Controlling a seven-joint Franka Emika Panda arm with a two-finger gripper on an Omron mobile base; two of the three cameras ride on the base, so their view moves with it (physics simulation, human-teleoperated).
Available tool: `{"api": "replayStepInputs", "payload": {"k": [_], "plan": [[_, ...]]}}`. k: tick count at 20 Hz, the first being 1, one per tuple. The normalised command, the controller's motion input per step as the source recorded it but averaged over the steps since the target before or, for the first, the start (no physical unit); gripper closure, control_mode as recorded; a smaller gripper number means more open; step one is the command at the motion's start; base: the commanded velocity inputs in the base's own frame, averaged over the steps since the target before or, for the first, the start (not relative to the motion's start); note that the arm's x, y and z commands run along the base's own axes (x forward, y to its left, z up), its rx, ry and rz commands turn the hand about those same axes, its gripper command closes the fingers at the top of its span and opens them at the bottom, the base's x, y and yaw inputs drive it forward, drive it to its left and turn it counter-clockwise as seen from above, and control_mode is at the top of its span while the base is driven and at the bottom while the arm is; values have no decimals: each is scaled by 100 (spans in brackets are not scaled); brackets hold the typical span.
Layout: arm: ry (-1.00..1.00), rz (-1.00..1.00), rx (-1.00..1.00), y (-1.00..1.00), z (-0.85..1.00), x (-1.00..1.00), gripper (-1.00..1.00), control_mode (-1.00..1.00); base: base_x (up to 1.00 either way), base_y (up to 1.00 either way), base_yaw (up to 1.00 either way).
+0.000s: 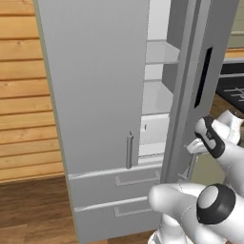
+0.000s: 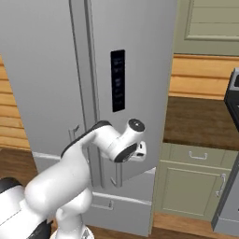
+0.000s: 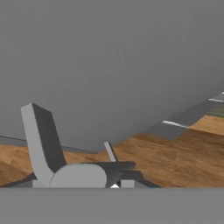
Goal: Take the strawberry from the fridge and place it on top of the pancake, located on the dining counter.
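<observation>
gripper [image 2: 140,150] at fridge [image 1: 95,95] right door handle [image 2: 117,175] — door ajar

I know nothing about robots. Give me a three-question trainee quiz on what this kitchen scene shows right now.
1. True or false: the fridge has its right door partly open.
2. The pincer is nearest to: A) a fridge drawer, B) the right door's handle, C) the cabinet door.
3. What shows inside the fridge through the gap in the left base view?

Key: 1 true. 2 B. 3 pale shelves; no strawberry can be made out.
</observation>
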Motion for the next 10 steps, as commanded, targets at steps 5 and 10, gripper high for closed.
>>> {"api": "replayStepInputs", "payload": {"k": [5,10], "plan": [[1,0,2,-18,-6,-1,-100,-100,0,0,0],[-3,0,-1,-7,51,-22,-100,-100,0,0,0]]}}
